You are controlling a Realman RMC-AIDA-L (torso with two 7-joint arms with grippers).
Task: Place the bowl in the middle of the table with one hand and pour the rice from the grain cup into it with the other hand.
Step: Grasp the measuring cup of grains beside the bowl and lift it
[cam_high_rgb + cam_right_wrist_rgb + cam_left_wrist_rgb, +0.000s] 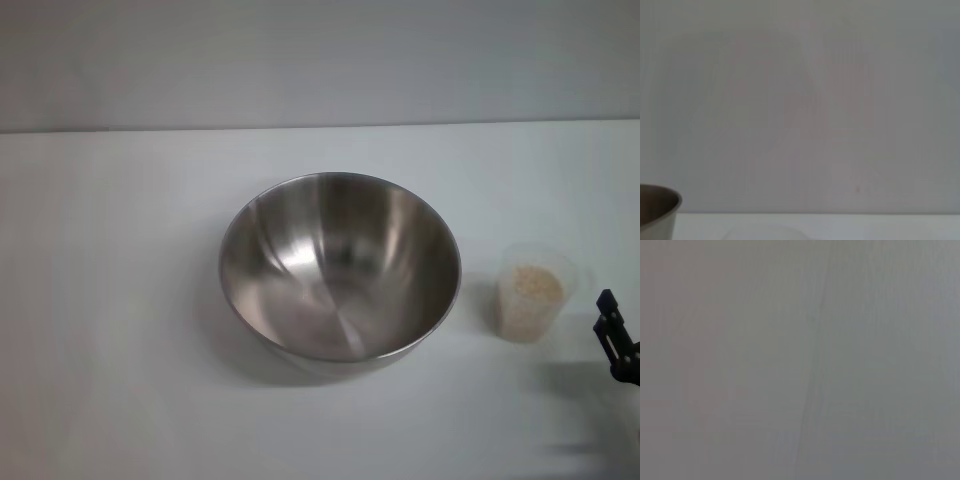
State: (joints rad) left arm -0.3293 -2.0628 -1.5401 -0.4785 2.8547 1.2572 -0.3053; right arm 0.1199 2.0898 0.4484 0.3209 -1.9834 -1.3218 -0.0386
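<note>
Bowl [340, 268] first: it is a big, round, shiny steel mixing bowl, and it sits upright near the middle of the white bench [110, 330]. It is open side up, and its inside looks bare and smooth, with soft streaks of light on it. A small bit of its rim [660, 200] also shows at the edge of the right wrist view, with a pale wall behind it.

Just to the right of the bowl, toward the right edge of the bench, stands the grain cup [538, 293]. It is small and clear, much smaller than the bowl, and it is upright. It is close to the bowl but not touching it. The rice [536, 288] is inside the cup, a pile of small white-beige grains. No grains show in the bowl.

At the right edge of the bench, just beside the cup and a little nearer the front, a dark piece of the right gripper [615, 338] pokes into the head view. It is not touching the cup. Only a small part of it shows, so I cannot tell if it is wide or narrow.

The left gripper is not seen in any view. The left wrist view shows only a plain grey surface.
</note>
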